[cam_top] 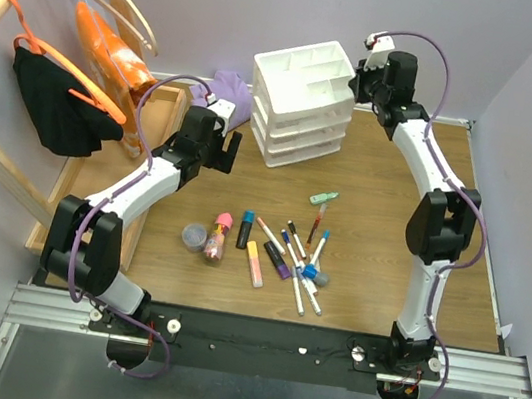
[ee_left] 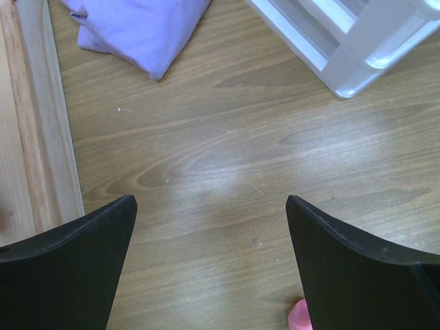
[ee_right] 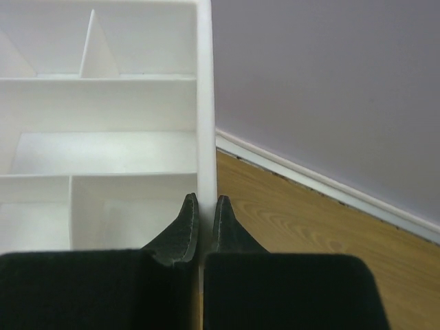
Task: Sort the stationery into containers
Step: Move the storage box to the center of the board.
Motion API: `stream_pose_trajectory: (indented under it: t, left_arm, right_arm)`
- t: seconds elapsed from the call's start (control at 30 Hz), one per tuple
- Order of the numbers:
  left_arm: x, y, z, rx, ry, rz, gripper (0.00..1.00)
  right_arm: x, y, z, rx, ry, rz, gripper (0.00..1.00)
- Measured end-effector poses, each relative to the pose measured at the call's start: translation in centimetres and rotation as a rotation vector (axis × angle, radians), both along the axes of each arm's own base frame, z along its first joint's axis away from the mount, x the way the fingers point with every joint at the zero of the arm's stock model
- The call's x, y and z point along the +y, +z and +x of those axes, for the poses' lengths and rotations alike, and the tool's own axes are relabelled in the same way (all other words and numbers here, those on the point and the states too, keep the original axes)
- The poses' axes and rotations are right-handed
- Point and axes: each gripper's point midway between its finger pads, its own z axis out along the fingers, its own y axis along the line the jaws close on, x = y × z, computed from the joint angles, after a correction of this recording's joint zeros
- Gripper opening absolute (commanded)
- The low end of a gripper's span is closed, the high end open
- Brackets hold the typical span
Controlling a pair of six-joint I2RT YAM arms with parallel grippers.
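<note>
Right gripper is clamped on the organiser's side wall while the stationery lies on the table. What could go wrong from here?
1. The right gripper pinches the drawer unit high on its rim; any pull may tip or drag it.
2. The markers lie crossed in a pile, so a grasp may catch two.

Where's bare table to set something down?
Bare table between unit and markers, under the open left gripper beside the wooden tray, and right of the markers toward the right arm. Crowded: the markers, jar and glue at near centre.
</note>
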Motion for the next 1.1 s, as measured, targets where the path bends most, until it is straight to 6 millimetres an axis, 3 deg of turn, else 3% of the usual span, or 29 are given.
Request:
stream_pose_trajectory:
  t: [0.27, 0.43, 0.8, 0.87, 0.9, 0.93, 1.03, 1.1]
  left_arm:
    - [-0.5, 0.0, 0.6, -0.019, 0.011, -0.04, 0.99]
    - [-0.7, -0.3, 0.7, -0.016, 0.011, -0.049, 0.99]
    - [-0.5, -1.4, 0.3, 0.002, 0.015, -0.049, 0.99]
    - [-0.4, -2.1, -0.3, 0.023, 0.018, -0.044, 0.99]
    - [-0.3, -2.5, -0.5, 0.034, 0.018, -0.041, 0.99]
    - [-0.3, -2.6, -0.7, 0.04, 0.019, -0.041, 0.99]
    - [-0.1, -2.9, -1.3, 0.054, 0.019, -0.036, 0.99]
    - [-0.1, -2.7, -1.4, 0.053, 0.016, -0.034, 0.99]
  right_arm:
    - [-5.3, 0.7, -3.7, 0.058, -0.286, 0.011, 0.01]
    - [-7.6, 0.6, -5.5, 0.074, -0.411, 0.018, 0.01]
    - [-10.6, -0.2, -7.5, 0.045, -0.549, -0.002, 0.01]
    - [-10.7, -0.3, -7.6, 0.043, -0.555, -0.002, 0.09]
    - [-10.7, -0.2, -7.6, 0.043, -0.554, 0.0, 0.17]
    - [-10.7, -0.2, -7.7, 0.045, -0.555, 0.003, 0.33]
    - [-10.6, -0.3, -8.0, 0.055, -0.552, 0.015, 0.52]
    - [-10.9, -0.5, -8.7, 0.084, -0.55, -0.003, 0.57]
